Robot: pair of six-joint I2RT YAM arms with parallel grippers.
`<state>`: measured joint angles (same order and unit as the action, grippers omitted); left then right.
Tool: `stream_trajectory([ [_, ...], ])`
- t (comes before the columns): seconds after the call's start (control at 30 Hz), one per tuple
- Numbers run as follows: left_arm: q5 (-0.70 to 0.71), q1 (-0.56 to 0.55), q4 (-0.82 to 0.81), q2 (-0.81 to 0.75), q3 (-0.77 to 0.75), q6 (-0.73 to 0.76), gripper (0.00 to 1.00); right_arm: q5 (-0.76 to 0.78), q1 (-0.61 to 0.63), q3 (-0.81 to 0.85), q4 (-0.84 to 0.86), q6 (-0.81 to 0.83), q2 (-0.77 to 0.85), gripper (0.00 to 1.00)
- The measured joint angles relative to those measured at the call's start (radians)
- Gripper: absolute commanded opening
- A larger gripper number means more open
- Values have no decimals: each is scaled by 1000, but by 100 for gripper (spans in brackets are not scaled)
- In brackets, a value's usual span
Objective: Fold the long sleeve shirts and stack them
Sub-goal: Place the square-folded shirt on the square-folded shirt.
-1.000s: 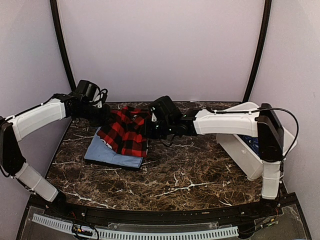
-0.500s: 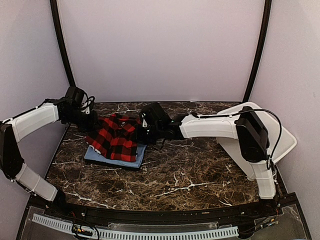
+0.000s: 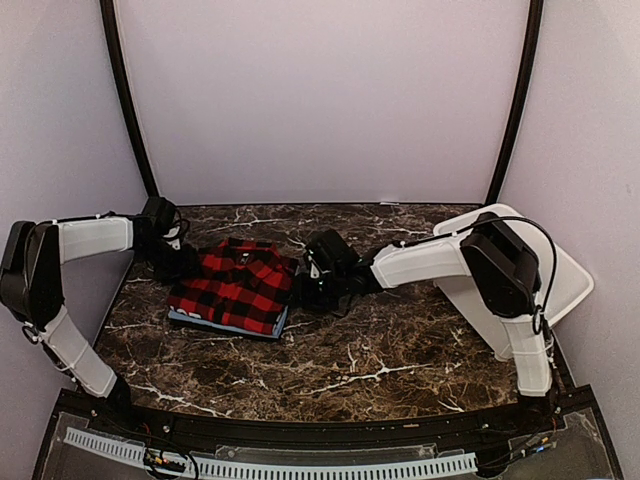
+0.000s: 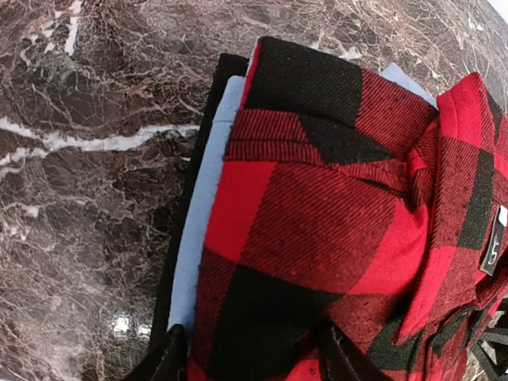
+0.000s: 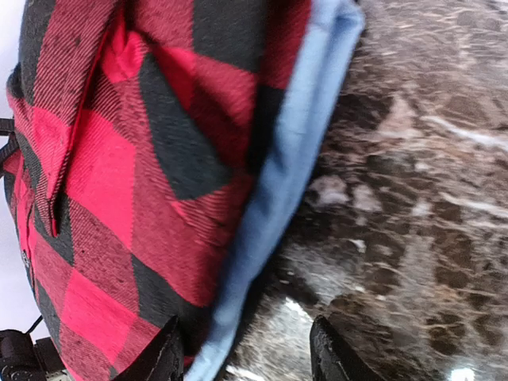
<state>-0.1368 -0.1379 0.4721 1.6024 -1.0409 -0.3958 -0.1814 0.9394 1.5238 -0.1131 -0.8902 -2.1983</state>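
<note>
The red-and-black checked flannel shirt [image 3: 235,285] lies folded flat on the light blue shirt [image 3: 228,326], left of the table's middle. In the left wrist view the flannel [image 4: 317,214] covers the light blue layer [image 4: 208,190], with a dark cloth edge [image 4: 176,270] under both. My left gripper [image 3: 178,264] sits at the stack's left edge, open, its fingers [image 4: 171,357] spread over the flannel. My right gripper [image 3: 302,288] is open at the stack's right edge, where flannel [image 5: 119,182] and light blue hem [image 5: 294,159] show. A white neck label [image 4: 494,242] peeks out.
A white plastic bin [image 3: 560,270] stands tilted at the right side behind the right arm. The table [image 3: 380,350] is dark marble with white veins. Black frame posts [image 3: 125,90] rise at the back corners.
Both grippers have carried the bunched flannel leftward and down onto the light blue shirt, then opened and let go. The flannel now lies flat on the stack.
</note>
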Motion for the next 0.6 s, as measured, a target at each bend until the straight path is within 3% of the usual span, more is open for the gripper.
stream_trajectory([
  [0.2, 60, 1, -2, 0, -19, 0, 78, 18, -6, -59, -3, 30, 99, 54],
  [0.4, 163, 5, 13, -32, -40, 11, 95, 73, -6, -100, -11, 85, 222, 65],
  [0.6, 183, 2, 38, -126, -70, 11, 99, 157, -6, -135, -47, 151, 326, 79],
])
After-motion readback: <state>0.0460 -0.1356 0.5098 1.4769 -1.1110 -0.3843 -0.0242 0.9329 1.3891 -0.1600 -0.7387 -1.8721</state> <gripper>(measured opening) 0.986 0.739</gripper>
